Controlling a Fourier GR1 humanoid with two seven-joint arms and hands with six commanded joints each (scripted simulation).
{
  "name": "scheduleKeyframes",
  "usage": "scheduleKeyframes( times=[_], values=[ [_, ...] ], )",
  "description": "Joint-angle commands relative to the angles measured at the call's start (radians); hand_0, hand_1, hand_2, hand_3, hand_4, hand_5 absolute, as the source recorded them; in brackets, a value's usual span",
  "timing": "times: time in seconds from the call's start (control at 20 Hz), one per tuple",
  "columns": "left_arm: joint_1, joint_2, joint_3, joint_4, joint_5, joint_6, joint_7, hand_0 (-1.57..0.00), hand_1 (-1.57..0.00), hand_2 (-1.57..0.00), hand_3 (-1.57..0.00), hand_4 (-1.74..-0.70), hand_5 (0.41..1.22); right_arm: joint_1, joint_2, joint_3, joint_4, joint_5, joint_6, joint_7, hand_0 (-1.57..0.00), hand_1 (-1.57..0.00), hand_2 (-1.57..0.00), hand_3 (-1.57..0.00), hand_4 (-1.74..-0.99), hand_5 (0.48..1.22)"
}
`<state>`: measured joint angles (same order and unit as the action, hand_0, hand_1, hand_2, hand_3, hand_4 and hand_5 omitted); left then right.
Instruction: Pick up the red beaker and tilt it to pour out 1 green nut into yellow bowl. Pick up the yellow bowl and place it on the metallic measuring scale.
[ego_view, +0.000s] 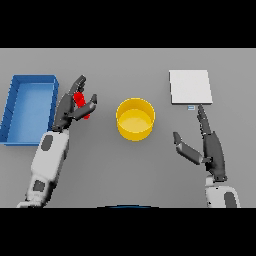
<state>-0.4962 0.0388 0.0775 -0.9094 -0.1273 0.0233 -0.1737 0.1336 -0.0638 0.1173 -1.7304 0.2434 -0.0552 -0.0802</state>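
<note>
My left hand (75, 106) is open around the beaker (80, 101) beside the bowl (135, 118), nothing poured that I can see, my right hand (209, 146) open near the scale (190, 87).

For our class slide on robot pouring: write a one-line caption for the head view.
Left hand around the red beaker beside the yellow bowl; right hand open below the scale.

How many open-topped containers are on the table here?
3: a blue bin at far left, a red beaker beside it at the left hand, and a yellow bowl in the middle. None seems hidden.
</note>
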Motion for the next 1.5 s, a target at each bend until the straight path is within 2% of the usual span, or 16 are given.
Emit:
scheduleKeyframes(
  times=[0.0, 0.05, 0.1, 0.2, 0.25, 0.4, 0.45, 0.6, 0.65, 0.8, 0.95, 1.2, 1.45],
  values=[
    [-0.014, -0.007, 0.010, 0.011, 0.008, 0.009, 0.010, -0.29, -0.33, -0.36, -0.29, -1.45, 0.783, -0.001, 0.007, 0.005, 0.004, 0.006, -0.005, -0.003, 0.00, 0.00, 0.00, 0.00, -1.258, 0.644],
    [-0.022, -0.004, 0.021, 0.037, 0.007, 0.019, 0.011, -0.44, -0.48, -0.52, -0.55, -1.45, 0.871, 0.006, 0.007, 0.007, 0.000, 0.009, -0.006, -0.006, 0.00, 0.00, 0.00, 0.00, -1.257, 0.645],
    [-0.030, -0.002, 0.015, 0.036, -0.006, 0.033, 0.016, -0.66, -0.70, -0.73, -0.72, -1.50, 0.941, 0.015, 0.009, 0.011, 0.005, 0.016, -0.009, -0.010, 0.00, 0.00, 0.00, 0.00, -1.255, 0.644],
    [-0.032, -0.016, -0.008, 0.042, -0.032, 0.038, -0.016, -0.99, -1.01, -1.03, -0.93, -1.57, 1.042, 0.002, 0.005, 0.001, 0.008, 0.008, -0.009, 0.003, 0.00, 0.00, 0.00, 0.00, -1.254, 0.645],
    [-0.042, -0.014, -0.016, 0.045, -0.036, 0.035, -0.002, -1.11, -1.12, -1.14, -0.97, -1.60, 1.078, 0.001, 0.010, 0.005, 0.003, 0.011, -0.012, 0.005, 0.00, 0.00, 0.00, 0.00, -1.252, 0.644],
    [-0.035, -0.011, -0.021, 0.040, -0.044, 0.030, -0.006, -1.33, -1.34, -1.35, -1.27, -1.52, 1.148, 0.009, 0.017, 0.007, 0.016, 0.008, -0.011, -0.016, 0.00, 0.00, 0.00, 0.00, -1.259, 0.646],
    [-0.033, -0.016, -0.020, 0.036, -0.047, 0.030, 0.004, -1.38, -1.39, -1.40, -1.33, -1.51, 1.162, -0.005, 0.015, 0.005, 0.009, 0.011, -0.014, 0.003, 0.00, 0.00, 0.00, 0.00, -1.257, 0.645],
    [-0.038, -0.021, -0.004, 0.025, -0.016, 0.054, -0.003, -1.47, -1.48, -1.48, -1.45, -1.62, 1.140, 0.012, 0.011, -0.006, -0.007, -0.011, -0.008, -0.006, 0.00, 0.00, 0.00, 0.00, -1.260, 0.643],
    [-0.040, -0.033, -0.003, 0.009, -0.006, 0.068, -0.007, -1.49, -1.50, -1.50, -1.47, -1.64, 1.132, 0.020, 0.013, 0.002, -0.003, -0.006, -0.005, -0.019, 0.00, 0.00, 0.00, 0.00, -1.262, 0.646],
    [-0.017, -0.027, -0.009, -0.059, 0.014, 0.086, -0.008, -1.53, -1.53, -1.53, -1.52, -1.69, 1.118, 0.014, 0.012, 0.009, -0.019, 0.017, -0.016, -0.003, 0.00, 0.00, 0.00, 0.00, -1.259, 0.647],
    [-0.026, -0.001, -0.058, -0.138, -0.013, 0.093, 0.035, -1.55, -1.55, -1.55, -1.54, -1.72, 1.114, 0.015, 0.007, 0.012, 0.000, 0.025, -0.013, -0.008, 0.00, 0.00, 0.00, 0.00, -1.263, 0.654],
    [-0.074, 0.090, -0.207, -0.200, -0.149, 0.046, 0.191, -1.56, -1.56, -1.56, -1.56, -1.73, 1.125, 0.000, 0.000, 0.007, -0.006, 0.033, -0.020, -0.006, 0.00, 0.00, 0.00, 0.00, -1.256, 0.671],
    [-0.093, 0.120, -0.291, -0.216, -0.210, 0.032, 0.265, -1.56, -1.56, -1.56, -1.56, -1.73, 1.112, 0.013, -0.003, 0.014, -0.009, 0.039, -0.011, 0.014, 0.00, 0.00, 0.00, 0.00, -1.256, 0.678]
  ],
)
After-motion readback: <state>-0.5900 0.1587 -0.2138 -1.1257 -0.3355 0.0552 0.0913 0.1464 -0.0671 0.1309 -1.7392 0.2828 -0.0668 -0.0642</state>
